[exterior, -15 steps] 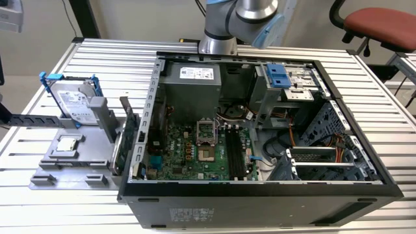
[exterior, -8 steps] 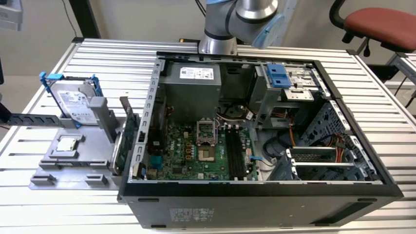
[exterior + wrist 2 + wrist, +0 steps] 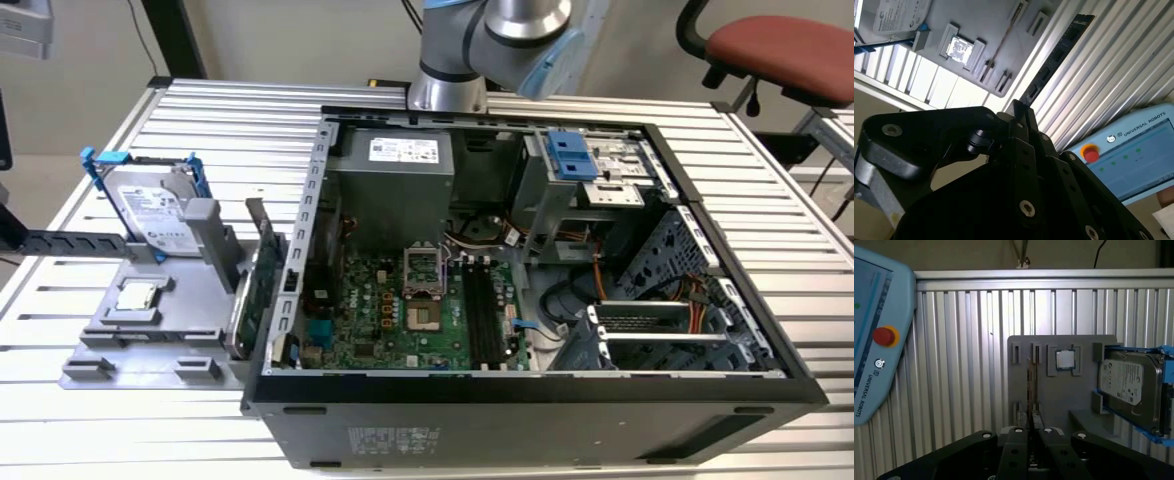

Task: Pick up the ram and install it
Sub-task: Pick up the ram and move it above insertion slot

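Above the ribbed worktop [image 3: 964, 365]: 1 claw [image 3: 1019, 109], fingers pressed together, pinching 1 ram [image 3: 1056, 57] by one end. The rest of the stick juts out past the tips, held off the worktop. In the first wrist view the ram is edge-on, in front of 1 grey holder [image 3: 1064, 395]. Holder carries 1 hard drive [image 3: 1131, 385] w/ blue brackets and 1 square chip [image 3: 1065, 359]. In the exterior view, 1 open PC case [image 3: 534, 400] has the holder just beside it, on the exterior view's left.

Ribbed aluminium table [image 3: 80, 425] carrying 3 things: open computer case [image 3: 534, 430] in the middle, grey parts fixture [image 3: 167, 340] just beside it on the exterior view's left, blue teach pendant [image 3: 874, 340] near that fixture
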### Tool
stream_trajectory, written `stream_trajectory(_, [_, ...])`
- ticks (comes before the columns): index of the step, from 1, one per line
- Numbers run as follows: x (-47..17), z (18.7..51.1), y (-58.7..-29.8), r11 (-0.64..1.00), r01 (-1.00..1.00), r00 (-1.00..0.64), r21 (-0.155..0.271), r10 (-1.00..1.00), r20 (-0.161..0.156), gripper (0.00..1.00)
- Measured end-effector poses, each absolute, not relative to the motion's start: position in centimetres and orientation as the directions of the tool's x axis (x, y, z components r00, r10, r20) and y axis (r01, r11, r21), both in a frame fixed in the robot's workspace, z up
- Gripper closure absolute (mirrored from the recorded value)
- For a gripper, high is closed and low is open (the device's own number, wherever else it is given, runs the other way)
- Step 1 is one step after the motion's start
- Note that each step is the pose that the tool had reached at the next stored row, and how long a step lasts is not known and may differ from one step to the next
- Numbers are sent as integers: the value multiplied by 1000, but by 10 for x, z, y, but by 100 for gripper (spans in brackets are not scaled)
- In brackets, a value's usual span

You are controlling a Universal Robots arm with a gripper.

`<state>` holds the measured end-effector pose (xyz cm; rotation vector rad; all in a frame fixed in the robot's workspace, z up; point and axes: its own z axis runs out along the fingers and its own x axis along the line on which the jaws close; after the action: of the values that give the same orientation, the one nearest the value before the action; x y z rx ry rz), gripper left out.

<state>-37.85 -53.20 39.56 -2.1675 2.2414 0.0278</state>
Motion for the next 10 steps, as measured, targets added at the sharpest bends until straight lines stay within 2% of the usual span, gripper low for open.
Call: stream_trajectory(10, [-367,400,-532,34,-999,-33,-4,-999,-29,100])
